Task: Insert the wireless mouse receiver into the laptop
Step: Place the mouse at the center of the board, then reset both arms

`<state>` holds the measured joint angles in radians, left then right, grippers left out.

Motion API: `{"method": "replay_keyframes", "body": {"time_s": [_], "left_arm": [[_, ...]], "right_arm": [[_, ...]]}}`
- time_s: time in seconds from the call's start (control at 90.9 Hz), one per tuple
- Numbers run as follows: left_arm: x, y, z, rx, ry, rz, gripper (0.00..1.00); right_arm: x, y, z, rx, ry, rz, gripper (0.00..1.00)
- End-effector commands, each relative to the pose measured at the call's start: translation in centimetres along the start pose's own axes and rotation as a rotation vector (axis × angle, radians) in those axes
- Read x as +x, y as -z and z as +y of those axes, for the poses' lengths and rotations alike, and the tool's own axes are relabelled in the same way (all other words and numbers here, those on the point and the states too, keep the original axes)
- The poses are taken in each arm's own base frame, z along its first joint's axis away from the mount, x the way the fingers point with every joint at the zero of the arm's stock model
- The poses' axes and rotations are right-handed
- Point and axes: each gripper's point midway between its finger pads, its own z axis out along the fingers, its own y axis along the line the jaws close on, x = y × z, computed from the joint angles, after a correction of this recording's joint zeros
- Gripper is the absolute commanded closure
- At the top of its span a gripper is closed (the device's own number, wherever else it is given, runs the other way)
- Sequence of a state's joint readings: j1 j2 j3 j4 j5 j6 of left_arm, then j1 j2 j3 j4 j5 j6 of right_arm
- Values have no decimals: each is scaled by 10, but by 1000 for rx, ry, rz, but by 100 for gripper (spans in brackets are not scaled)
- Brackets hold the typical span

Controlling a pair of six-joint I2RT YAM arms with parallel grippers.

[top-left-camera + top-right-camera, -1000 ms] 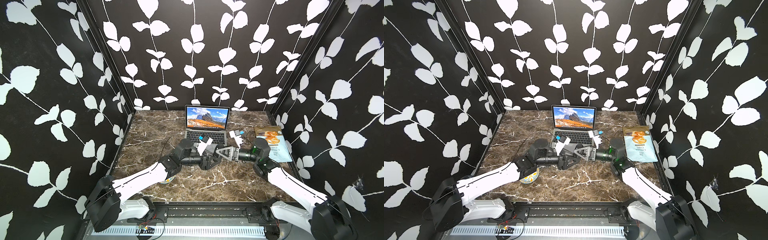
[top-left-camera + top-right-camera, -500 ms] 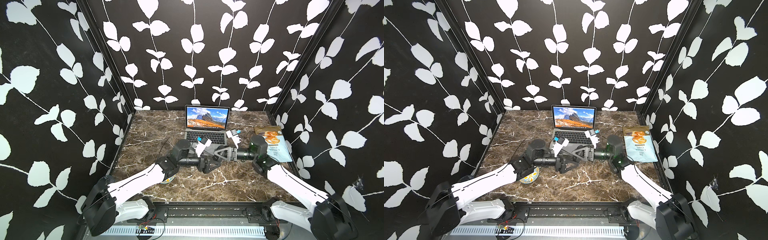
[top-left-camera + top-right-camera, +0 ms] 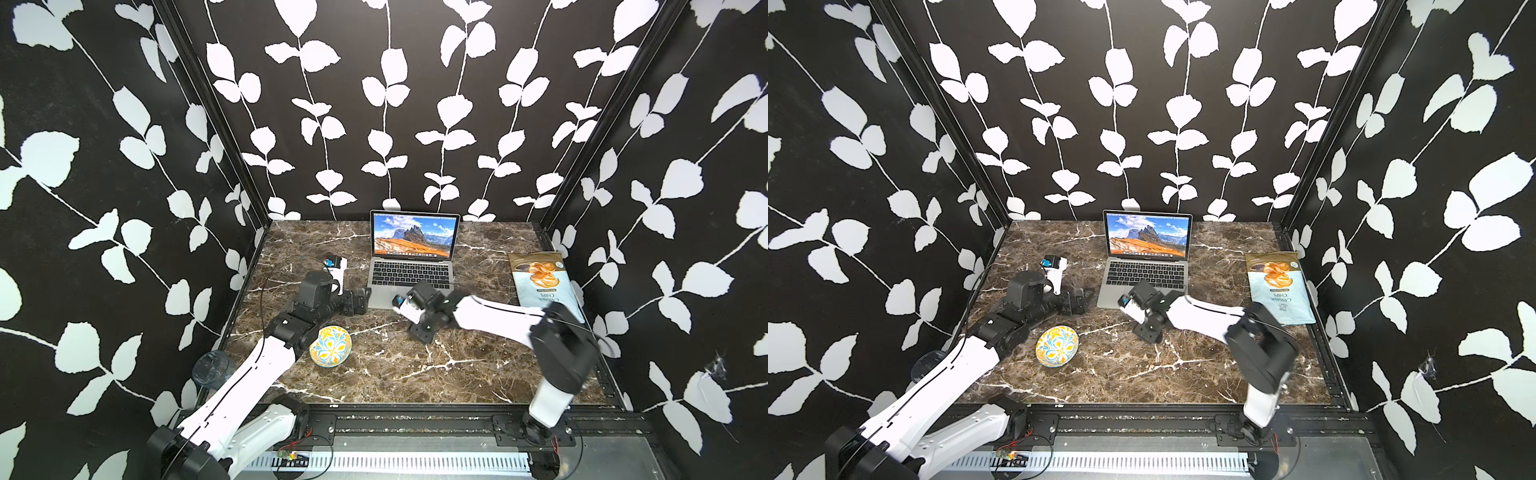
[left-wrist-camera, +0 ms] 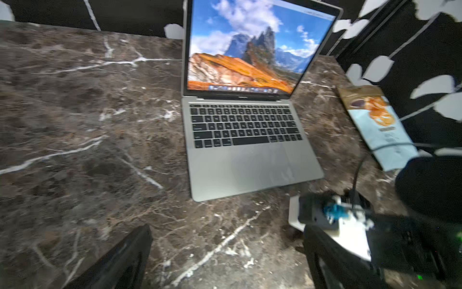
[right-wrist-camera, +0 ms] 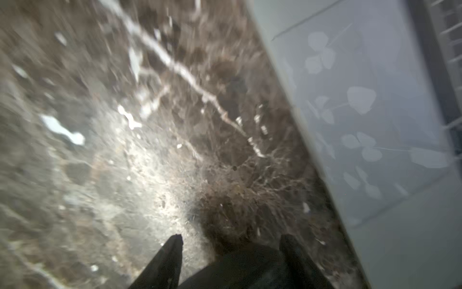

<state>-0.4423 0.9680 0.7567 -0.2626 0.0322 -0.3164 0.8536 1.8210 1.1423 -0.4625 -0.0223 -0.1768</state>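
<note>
The left fingers (image 4: pixel 125 257) are spread wide, and only bare bench (image 4: pixel 87 125) is seen between them. The laptop (image 4: pixel 250 160) is placed just ahead of them, open, its screen lit with an orange mountain under blue sky. In both top views its near left corner is seen just beside these fingers.

The right fingers (image 5: pixel 170 260) are pointed down at the bench, just beside the laptop's front edge. Its silver palm rest is seen alongside them in the right wrist view. They are held partly apart. A dark, blurred shape is seen between their bases, and it is a computer mouse, gripped by them.

A yellow-and-blue bowl (image 3: pixel 331 345) is set behind the left fingers, beside the left arm. A bag of cassava chips (image 3: pixel 540 286) is laid well apart from the right fingers.
</note>
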Motion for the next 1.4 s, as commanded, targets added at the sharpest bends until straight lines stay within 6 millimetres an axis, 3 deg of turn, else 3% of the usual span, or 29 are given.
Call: {"method": "replay_keyframes", "body": {"time_s": [0.0, 0.077, 0.187, 0.308, 0.418, 0.55, 0.671, 0.825, 0.88, 1.023, 1.078, 1.166, 1.243, 1.287, 1.386], "left_arm": [[-6, -1, 36, -177, -35, -48, 2], [-10, -6, 48, -223, -37, -63, 2], [-19, -10, 62, -263, -21, -92, 2], [-33, -12, 95, -378, 0, -144, 2], [-38, -5, 142, -579, -19, -186, 2], [-29, -2, 188, -791, -91, -223, 1], [-13, -27, 196, -773, -195, -269, 2], [13, -72, 189, -640, -286, -238, 2], [11, -74, 188, -607, -290, -244, 2], [17, -80, 194, -525, -236, -212, 2], [12, -79, 195, -535, -244, -246, 2], [22, -72, 202, -579, -207, -266, 2], [21, -67, 200, -585, -227, -326, 2], [26, -66, 200, -582, -213, -301, 2], [22, -70, 201, -584, -222, -298, 1]], "right_arm": [[-12, 3, -10, 93, 109, 27, 41], [-11, -2, -6, 83, 109, 28, 23], [-11, 7, -4, 80, 80, -2, 18], [-18, 40, -8, 99, 5, -109, 13], [-12, 81, -38, 167, -172, -222, 13], [42, 126, -107, 291, -542, -356, 10], [115, 154, -162, 442, -820, -415, 8], [185, 158, -209, 624, -1009, -447, 7], [198, 154, -220, 691, -1018, -461, 7], [196, 142, -238, 809, -882, -603, 7], [187, 146, -242, 856, -818, -713, 7], [172, 145, -242, 859, -714, -815, 1], [172, 116, -249, 817, -713, -769, 1], [164, 114, -251, 823, -675, -804, 1], [168, 108, -255, 791, -716, -723, 1]]}}
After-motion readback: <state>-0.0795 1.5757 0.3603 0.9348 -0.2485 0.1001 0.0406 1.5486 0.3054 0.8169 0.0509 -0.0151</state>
